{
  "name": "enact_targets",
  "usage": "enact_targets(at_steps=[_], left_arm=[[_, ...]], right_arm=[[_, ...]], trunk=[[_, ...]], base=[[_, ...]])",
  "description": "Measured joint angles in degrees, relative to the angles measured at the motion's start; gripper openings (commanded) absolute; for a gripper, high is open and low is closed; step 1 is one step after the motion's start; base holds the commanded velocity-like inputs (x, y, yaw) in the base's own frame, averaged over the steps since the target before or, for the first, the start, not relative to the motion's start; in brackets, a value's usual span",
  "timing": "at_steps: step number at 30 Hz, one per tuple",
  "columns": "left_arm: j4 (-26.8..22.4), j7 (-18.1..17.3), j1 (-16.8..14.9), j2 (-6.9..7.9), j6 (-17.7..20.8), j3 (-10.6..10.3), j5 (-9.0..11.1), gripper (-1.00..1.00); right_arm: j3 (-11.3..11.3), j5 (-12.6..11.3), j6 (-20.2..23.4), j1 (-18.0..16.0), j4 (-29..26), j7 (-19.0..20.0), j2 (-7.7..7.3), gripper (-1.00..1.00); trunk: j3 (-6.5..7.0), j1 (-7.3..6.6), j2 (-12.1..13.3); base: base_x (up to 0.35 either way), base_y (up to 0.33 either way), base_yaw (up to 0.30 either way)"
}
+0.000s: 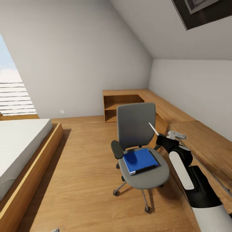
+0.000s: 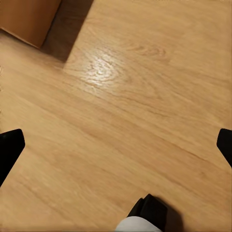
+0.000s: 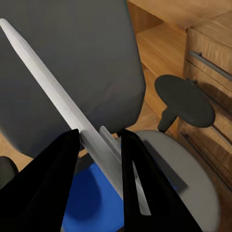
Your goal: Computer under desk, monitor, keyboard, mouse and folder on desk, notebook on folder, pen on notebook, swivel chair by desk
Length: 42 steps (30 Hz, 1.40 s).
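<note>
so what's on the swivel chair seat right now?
The blue folder lies flat on the swivel chair seat. Whatever may lie under it is covered. The right gripper hangs above, shut on a slim white pen.

Attic bedroom in a home: bed (image 1: 19, 141) w/ white mattress well left of the tool (image 1: 154, 129), sloped ceiling, wood floor (image 1: 80, 180), low wooden shelving (image 1: 122, 104) beyond it.

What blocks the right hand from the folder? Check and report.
Nothing stands between them, but the right hand is shut on a pen, so it is not free. The folder lies uncovered on the chair seat, just below it.
</note>
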Motion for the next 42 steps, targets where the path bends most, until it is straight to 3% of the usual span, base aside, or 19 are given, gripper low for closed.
enact_targets(at_steps=[16,19,23,38,42], left_arm=[[0.05,0.00,0.00,-0.04,-0.14,0.04,-0.13,1.00],[0.10,0.00,0.00,-0.05,-0.17,0.03,-0.07,1.00],[1.09,-0.01,0.00,-0.04,-0.18,0.04,-0.06,1.00],[2.92,-1.93,-0.01,-0.04,-0.18,0.08,0.06,1.00],[2.95,-2.16,-0.01,-0.04,-0.19,0.07,0.08,1.00]], right_arm=[[0.29,-0.09,-0.22,0.35,1.10,0.28,1.03,-1.00],[0.28,-0.18,-0.27,0.41,1.12,0.18,2.67,-1.00],[0.33,-0.17,-0.23,0.76,1.09,0.13,3.37,-1.00],[0.20,0.13,-2.43,2.46,0.78,-0.08,3.62,-1.00],[0.20,-0.02,-3.33,2.76,0.86,-0.08,3.63,-1.00]], trunk=[[2.87,-3.52,6.42],[3.41,-4.17,7.62],[4.13,-5.05,9.23],[6.83,-8.35,15.25],[6.91,-8.36,15.26]], base=[[0.000,0.000,0.000],[0.000,0.000,0.000],[0.000,0.000,0.000],[0.000,0.000,-0.002],[0.000,0.000,-0.102]])
